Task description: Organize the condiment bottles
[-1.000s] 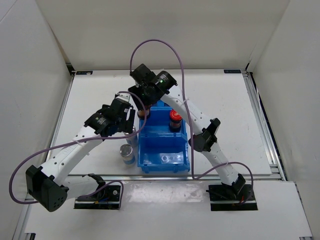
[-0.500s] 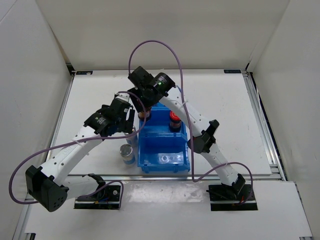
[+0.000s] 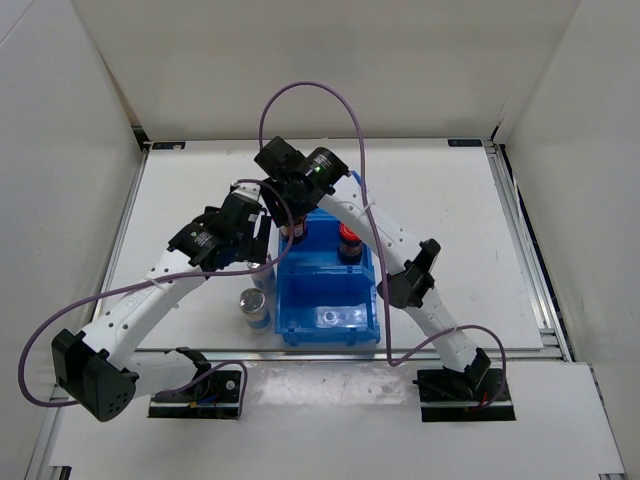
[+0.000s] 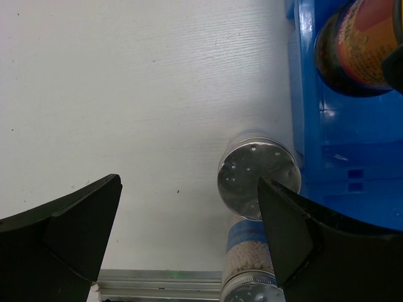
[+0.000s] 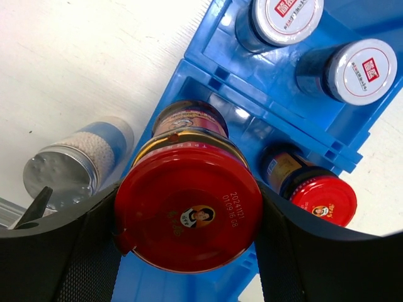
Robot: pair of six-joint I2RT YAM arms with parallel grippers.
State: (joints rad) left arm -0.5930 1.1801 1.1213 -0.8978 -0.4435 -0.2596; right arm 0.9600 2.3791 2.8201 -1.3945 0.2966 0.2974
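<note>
My right gripper (image 5: 189, 212) is shut on a dark bottle with a red cap (image 5: 187, 215), held upright over the far left compartment of the blue bin (image 5: 214, 75). A second red-capped bottle (image 5: 321, 199) stands in the compartment beside it. Two short bottles with red-marked grey lids (image 5: 286, 12) (image 5: 362, 69) stand in the bin's far part. Two silver-capped bottles (image 4: 259, 176) (image 4: 252, 280) stand on the table just left of the bin (image 3: 330, 290). My left gripper (image 4: 189, 184) hangs open above them, its right finger over the farther one's cap.
The white table (image 3: 200, 190) runs to white walls on three sides. A metal rail (image 3: 525, 240) lines its right edge. Both arms cross close together over the bin's far left corner, with a purple cable (image 3: 330, 90) looping above.
The right gripper has shifted slightly with the red-capped bottle over the bin's far left compartment. The left arm has barely moved.
</note>
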